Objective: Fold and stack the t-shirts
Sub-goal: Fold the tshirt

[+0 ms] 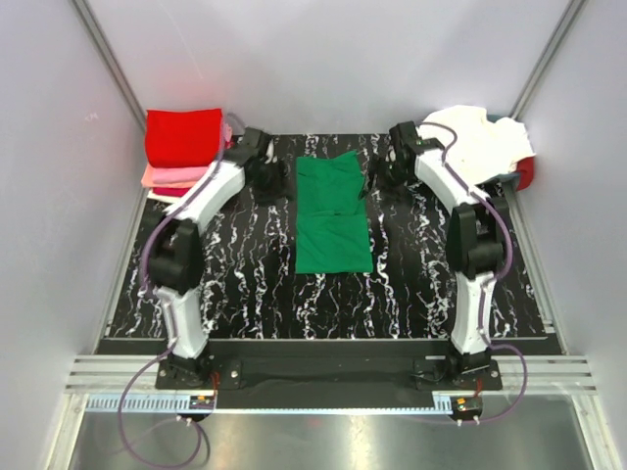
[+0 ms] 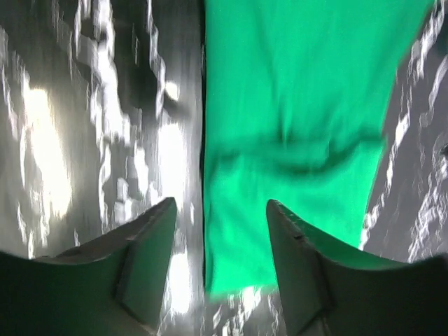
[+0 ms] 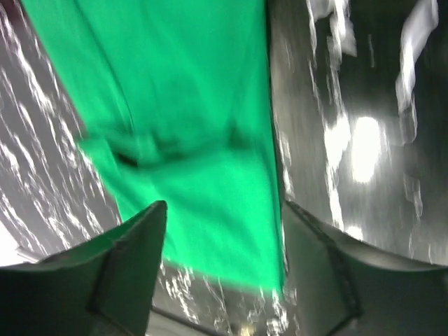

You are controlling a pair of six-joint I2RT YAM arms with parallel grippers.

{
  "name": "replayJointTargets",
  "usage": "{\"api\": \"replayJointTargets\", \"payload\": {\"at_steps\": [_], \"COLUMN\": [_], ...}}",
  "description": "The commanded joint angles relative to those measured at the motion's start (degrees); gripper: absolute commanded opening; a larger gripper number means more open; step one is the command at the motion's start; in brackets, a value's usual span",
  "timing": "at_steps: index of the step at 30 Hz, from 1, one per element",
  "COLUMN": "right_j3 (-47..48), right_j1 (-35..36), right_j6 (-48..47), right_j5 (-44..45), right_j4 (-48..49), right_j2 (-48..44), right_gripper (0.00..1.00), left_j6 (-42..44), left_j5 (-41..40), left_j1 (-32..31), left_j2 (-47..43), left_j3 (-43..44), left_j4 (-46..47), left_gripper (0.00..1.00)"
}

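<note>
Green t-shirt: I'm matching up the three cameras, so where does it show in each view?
Top external: the green t-shirt lies mid-picture as a long folded strip.
Left wrist: the green t-shirt fills the upper right and reaches down to centre bottom.
Right wrist: the green t-shirt runs from upper left to centre bottom.
Shared landmark: the black white-veined mat along its long edge.

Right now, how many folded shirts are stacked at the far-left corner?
About 5 showing: red cloth t-shirt on top, pink cloth t-shirt beneath it, plus peach, dark red and white ones; others may be hidden underneath.
</note>
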Motion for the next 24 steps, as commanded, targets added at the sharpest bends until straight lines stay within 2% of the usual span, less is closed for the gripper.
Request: {"api": "replayJointTargets", "payload": {"at_steps": [1,2,3,4,5,8,11,16,21,24], "right_j3": [-17.6,-25.6,-29.5,-33.3,-40.0,-51.3,-57.8,-59.8,-58.7,-58.0], "right_j1": [0.5,0.5,0.5,0.5,0.5,0.5,0.7,0.7,0.6,0.7], "right_j6": [0.4,1.8,2.4,3.5,4.2,6.6,8.6,8.9,9.3,10.0], "right_j5": [0.1,-1.4,-2.7,-4.1,-5.6,-9.2,-12.8,-11.5,-10.7,-11.1], "right_j4": [9.5,10.6,11.9,14.7,15.8,21.3,26.3,28.2,29.9,30.4], "right_j2": [-16.3,-21.1,-23.4,-25.5,-28.9,-33.8,-34.9,-33.3,-29.8,-28.0], "right_gripper": [0.76,0.79,0.8,0.8,0.82,0.84,0.83,0.77,0.73,0.65], "left_j6": [-2.2,-3.1,-4.0,-5.9,-6.8,-9.5,-12.8,-16.6,-16.2,-16.9], "left_j5": [2.9,5.6,6.6,7.5,8.9,7.0,6.1,5.2,4.2,3.9], "left_j1": [-1.0,-1.1,-1.4,-1.7,-2.1,-4.7,-7.4,-9.8,-9.8,-9.8], "left_j2": [-14.7,-17.3,-21.9,-24.0,-26.0,-33.3,-35.7,-36.0,-31.6,-29.2], "left_j3": [-14.7,-22.8,-26.5,-33.5,-36.5,-46.0,-53.3,-59.5,-60.2,-60.3], "left_j4": [7.3,11.7,13.4,15.2,18.4,22.0,26.4,31.8,34.9,36.6], "left_gripper": [0.57,0.69,0.77,0.81,0.84,0.84,0.84,0.82,0.82,0.81]}}
